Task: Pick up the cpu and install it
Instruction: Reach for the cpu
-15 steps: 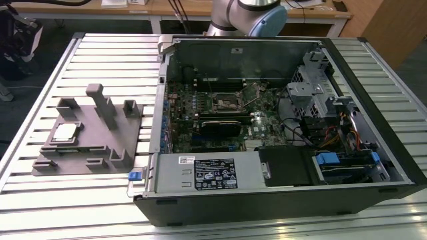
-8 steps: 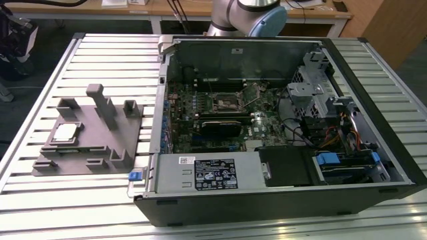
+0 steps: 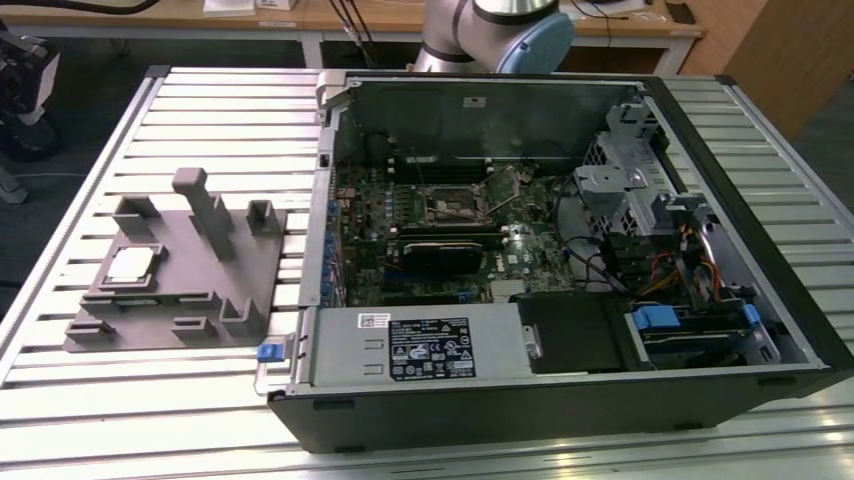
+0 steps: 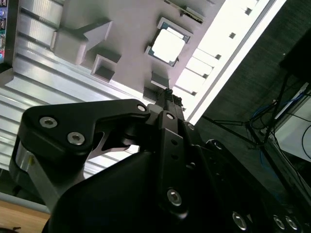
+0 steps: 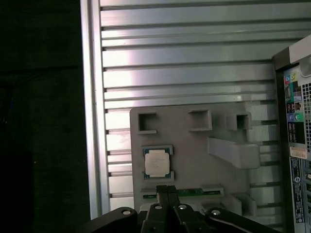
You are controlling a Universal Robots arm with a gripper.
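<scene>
Ref landmark: grey fixture (image 3: 171, 305), lying flat on slatted alu table (image 3: 200, 110).

- cpu (image 3: 130, 264): sits flat in a square recess of the fixture, silver top up, on the fixture's part toward the exterior view's left. Seen in both wrist views too (image 4: 167, 46) (image 5: 157, 162). Not lifted and nothing is touching it.
- gripper (image 5: 165, 189): over the fixture and high above the cpu, w/ tips well clear of the cpu recess. Jaws look closed together, only a thin seam btwn fingers, nothing held. Same in the second wrist view (image 4: 169, 93): tips together, clear of the chip. Height above the fixture is large.
- Thin green-edged board (image 5: 194, 192): in a fixture slot, well below the gripper tips.
- Fixture's upright tabs (image 3: 198, 190): stand spread around the fixture, some close to the cpu recess.
- Open pc case (image 3: 561, 410): just beside the fixture on the exterior view's right, side panel off and mainboard exposed. Socket area (image 3: 447, 205) is well apart from the fixture.
- Arm base (image 3: 494, 30): beyond the case, far from the fixture.
</scene>
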